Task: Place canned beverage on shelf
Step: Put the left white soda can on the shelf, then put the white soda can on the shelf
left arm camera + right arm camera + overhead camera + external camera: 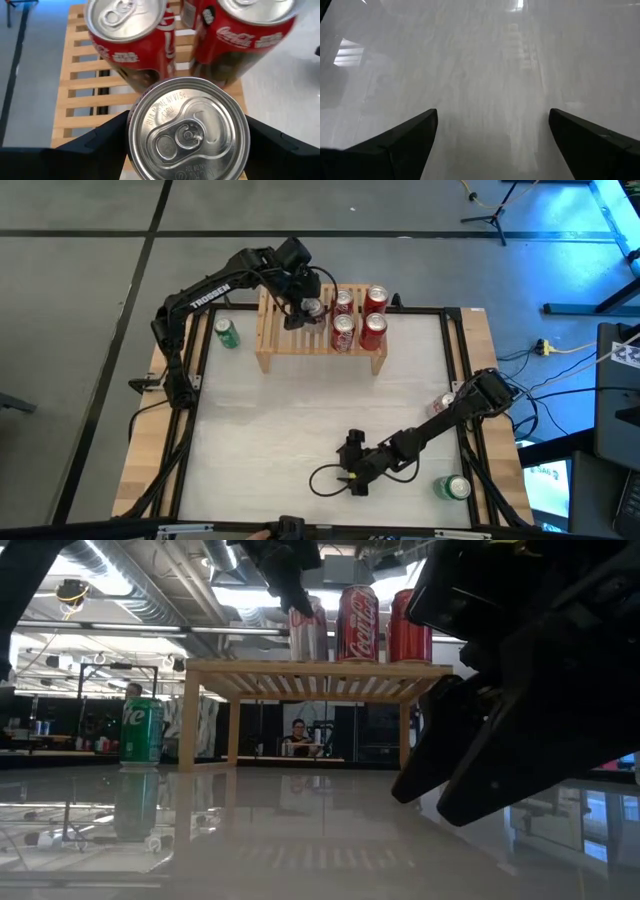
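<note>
The light-wood slatted shelf (300, 338) stands at the table's far edge; it also shows in the low view (310, 670). Several red cans (373, 330) stand upright on its right part, and show in the low view (358, 623) and the left wrist view (131, 35). My left gripper (308, 308) is over the shelf's middle, shut on a silver can (189, 129). My right gripper (352, 472) is open and empty, low over the table's near middle; it fills the right of the low view (450, 780) and the right wrist view (492, 130). My left gripper pinches the silver can's upper wall, just under the rim (131, 117), between its two fingers (100, 145), one on either side. The fingers come from above, slanting down. The can stands upright, and in the low view its bottom (308, 657) seems to rest on the slats.
A green can (227, 333) stands on the table left of the shelf, also in the low view (141, 730). Another green can (455, 487) stands at the near right corner, and a further can (445, 402) stands by the right arm. A cable (325, 478) loops near my right gripper.
</note>
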### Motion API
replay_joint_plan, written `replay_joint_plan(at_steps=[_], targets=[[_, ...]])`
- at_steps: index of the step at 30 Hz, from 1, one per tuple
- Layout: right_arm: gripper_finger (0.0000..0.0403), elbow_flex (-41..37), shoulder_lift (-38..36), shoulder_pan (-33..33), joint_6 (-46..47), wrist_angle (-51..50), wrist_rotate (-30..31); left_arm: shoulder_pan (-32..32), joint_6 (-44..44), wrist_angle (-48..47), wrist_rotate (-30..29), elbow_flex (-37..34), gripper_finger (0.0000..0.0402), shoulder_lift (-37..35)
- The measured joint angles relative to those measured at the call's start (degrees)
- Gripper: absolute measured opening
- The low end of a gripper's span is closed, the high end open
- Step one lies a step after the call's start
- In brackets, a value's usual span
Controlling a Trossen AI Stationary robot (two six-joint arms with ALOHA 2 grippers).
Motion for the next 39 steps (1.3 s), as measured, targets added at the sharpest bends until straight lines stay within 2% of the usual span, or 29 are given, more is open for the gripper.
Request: replay_joint_plan(at_steps=[5, 17, 26, 32, 39], targets=[[0.0381, 0.0, 0.0, 0.0, 0.0, -0.02, 0.0, 0.04, 0.1, 0.31, -0.79, -0.33, 0.0297, 0.0], [0.0381, 0.0, 0.0, 0.0, -0.58, -0.04, 0.51, 0.04, 0.82, 0.7, -0.52, -0.33, 0.0352, -0.13], [0.0381, 0.0, 0.0, 0.0, -1.01, -0.09, 0.5, -0.25, 0.11, 1.17, -4.46, -0.32, 0.0354, -0.65], [0.0381, 0.0, -0.02, 0.0, -0.98, -0.11, 0.38, -0.93, -1.65, 3.91, -7.16, -0.27, 0.0355, -4.08], [0.0381, 0.0, -0.15, 0.0, -0.84, -0.11, -0.72, -4.14, -6.14, 4.44, -7.21, -0.27, 0.0355, -8.95]])
